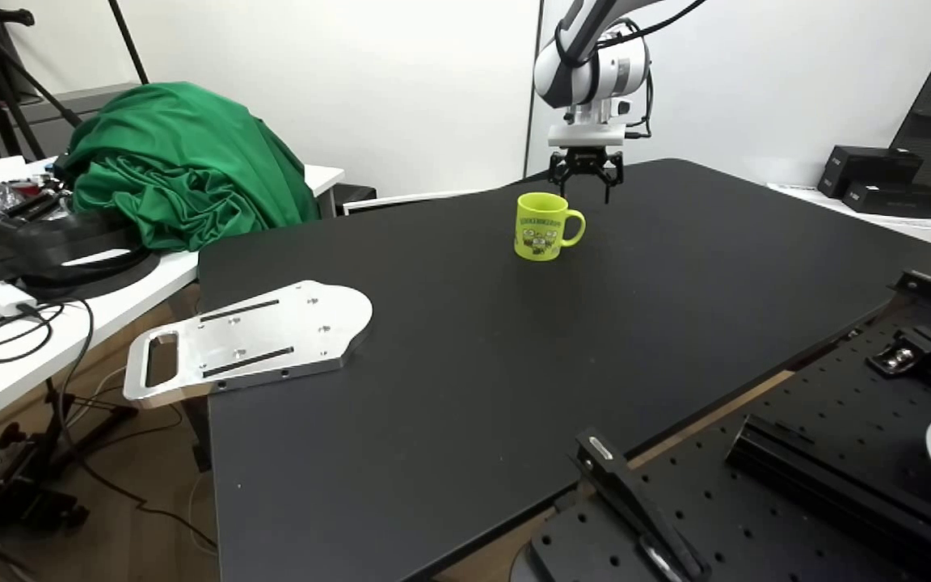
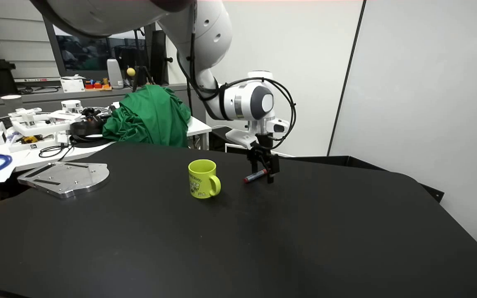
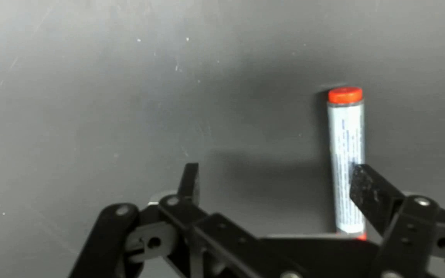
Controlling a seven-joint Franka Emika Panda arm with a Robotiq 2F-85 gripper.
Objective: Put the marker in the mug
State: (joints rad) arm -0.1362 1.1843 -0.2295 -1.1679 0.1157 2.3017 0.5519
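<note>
The marker, a white-grey barrel with red ends, lies on the black table; it shows in an exterior view [image 2: 256,176] and in the wrist view [image 3: 347,146]. The yellow-green mug stands upright with its handle to the right in both exterior views [image 1: 539,228] [image 2: 201,179]. My gripper [image 1: 585,196] is open and empty, pointing down close above the table behind the mug. In the wrist view the gripper [image 3: 276,173] has its right finger overlapping the marker's right side; whether they touch is unclear. The marker's lower red end is partly hidden by the gripper.
A silver metal plate [image 1: 251,331] with a handle cutout lies at the table's left edge and overhangs it. A green cloth [image 1: 191,162] heaps on the white side table. A white wall [image 2: 288,82] stands behind the gripper. A black perforated platform [image 1: 756,501] borders the table [image 1: 433,453].
</note>
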